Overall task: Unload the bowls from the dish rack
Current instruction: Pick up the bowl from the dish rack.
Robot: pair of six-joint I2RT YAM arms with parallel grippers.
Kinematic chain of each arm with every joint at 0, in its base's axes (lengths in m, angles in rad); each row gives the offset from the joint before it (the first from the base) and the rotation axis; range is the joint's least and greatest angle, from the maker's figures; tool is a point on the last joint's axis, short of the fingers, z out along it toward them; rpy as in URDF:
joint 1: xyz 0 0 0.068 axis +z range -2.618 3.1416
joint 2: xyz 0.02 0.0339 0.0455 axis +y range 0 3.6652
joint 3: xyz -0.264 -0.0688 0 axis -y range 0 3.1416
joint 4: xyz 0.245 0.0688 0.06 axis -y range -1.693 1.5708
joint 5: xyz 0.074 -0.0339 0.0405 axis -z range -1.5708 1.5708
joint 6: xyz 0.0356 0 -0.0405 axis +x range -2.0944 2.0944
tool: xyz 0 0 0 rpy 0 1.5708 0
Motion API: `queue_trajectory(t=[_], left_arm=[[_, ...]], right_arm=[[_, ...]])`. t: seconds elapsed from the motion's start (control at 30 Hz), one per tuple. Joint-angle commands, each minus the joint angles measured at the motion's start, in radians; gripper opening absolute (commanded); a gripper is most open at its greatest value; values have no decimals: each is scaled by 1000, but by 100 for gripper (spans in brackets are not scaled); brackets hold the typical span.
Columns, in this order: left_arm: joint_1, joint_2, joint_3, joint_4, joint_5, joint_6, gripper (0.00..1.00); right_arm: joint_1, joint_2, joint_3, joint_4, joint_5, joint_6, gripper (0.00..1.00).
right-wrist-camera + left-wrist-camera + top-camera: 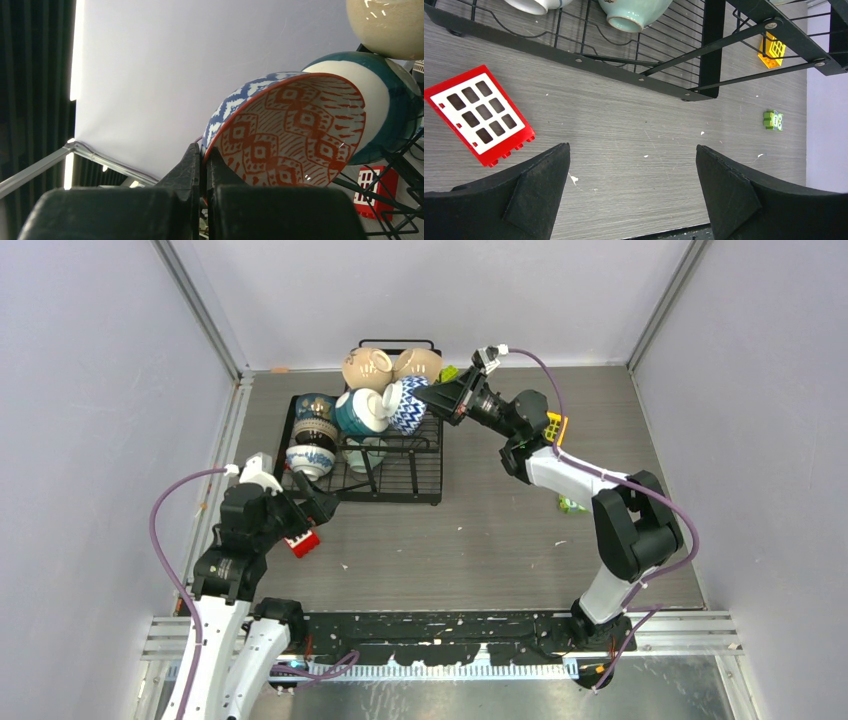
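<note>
The black wire dish rack [412, 480] stands at the back left of the table with several bowls in it. My right gripper [430, 394] is shut on the rim of the blue-and-white bowl [406, 406], whose inside is red-patterned [295, 132]; the rim is pinched between the fingers of the gripper [205, 152]. Behind it sit a teal bowl [395, 110] and a cream bowl [387, 25]. My left gripper [316, 506] hangs open over bare table just in front of the rack [624, 70], nothing between its fingers [541, 185]. A pale green bowl [636, 12] rests in the rack above it.
A red windowed block [479, 116] lies left of the left gripper, by the rack's front corner. A yellow block [556, 427] and a green block [572, 505] lie near the right arm. Grey walls close in the table's left, back and right sides.
</note>
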Motion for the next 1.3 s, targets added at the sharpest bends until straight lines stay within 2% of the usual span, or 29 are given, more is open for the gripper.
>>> queue_trajectory(t=[0.0, 0.23, 0.43, 0.63, 0.7, 0.83, 0.87, 0.97, 1.1, 1.27], left_arm=[[4, -6, 52, 4, -4, -3, 98], [4, 9, 130, -24, -34, 24, 99], [3, 41, 218, -47, -33, 23, 100], [4, 42, 260, -38, -17, 43, 100], [3, 44, 275, -45, -16, 42, 100], [3, 45, 268, 5, 8, 22, 100], [3, 55, 267, 18, 42, 21, 100], [4, 91, 277, 43, 197, 28, 100], [2, 80, 273, 56, 342, 81, 100], [-30, 80, 313, -82, 350, 158, 100]], right_arm=[[4, -80, 65, 100, -12, 25, 1], [6, -157, 71, 10, -35, -34, 1], [5, -300, 81, -247, -66, -182, 1], [9, -535, 101, -750, -45, -488, 1], [29, -607, 145, -994, -9, -689, 1], [118, -710, 247, -1434, 171, -980, 1], [150, -727, 265, -1542, 230, -1039, 1], [302, -757, 283, -1727, 437, -1167, 1], [542, -764, 227, -1848, 793, -1251, 1], [759, -738, 141, -1843, 1079, -1313, 1]])
